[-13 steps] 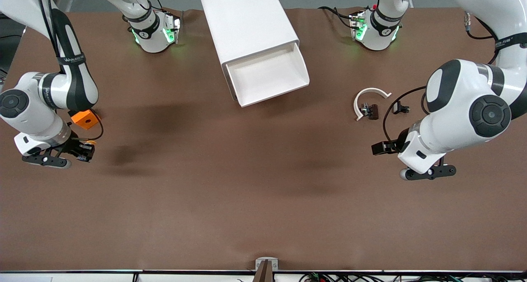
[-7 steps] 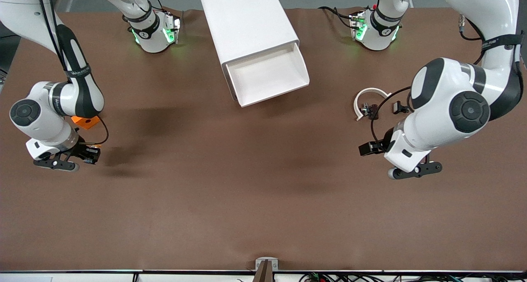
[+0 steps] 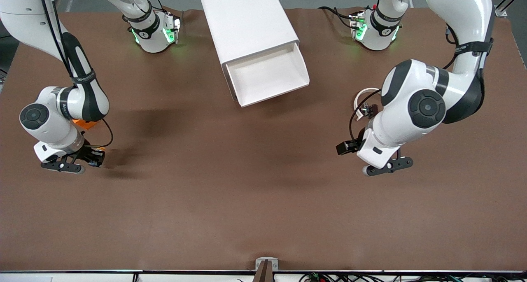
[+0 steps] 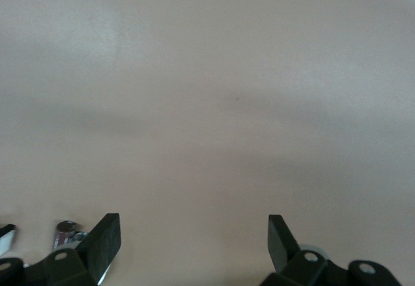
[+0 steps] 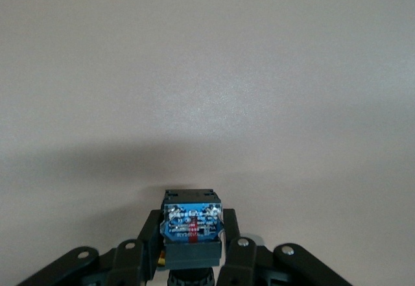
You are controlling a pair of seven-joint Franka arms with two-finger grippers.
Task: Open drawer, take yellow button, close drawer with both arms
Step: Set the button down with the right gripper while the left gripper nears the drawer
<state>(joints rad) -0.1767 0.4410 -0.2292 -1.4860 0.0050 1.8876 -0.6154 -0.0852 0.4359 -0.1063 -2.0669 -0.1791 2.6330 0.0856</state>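
Note:
The white cabinet (image 3: pixel 247 22) stands at the robots' edge of the table, and its top drawer (image 3: pixel 267 74) is pulled out and looks empty. My right gripper (image 3: pixel 94 158) is shut on the button (image 3: pixel 98 153) just above the mat at the right arm's end. In the right wrist view the button's blue base (image 5: pixel 191 224) sits between the fingers (image 5: pixel 237 250). My left gripper (image 3: pixel 343 147) is open and empty over bare mat at the left arm's end. Its fingers (image 4: pixel 104 244) stand wide apart.
An orange block (image 3: pixel 84 123) lies mostly hidden under the right arm. A white curved piece (image 3: pixel 362 93) and small black clip parts (image 3: pixel 372 109) lie beside the left arm's elbow. A small metal part (image 4: pixel 65 231) shows by the left finger.
The left arm has swung toward the middle of the table, its gripper still open. The right gripper, with the button, has moved down toward the table.

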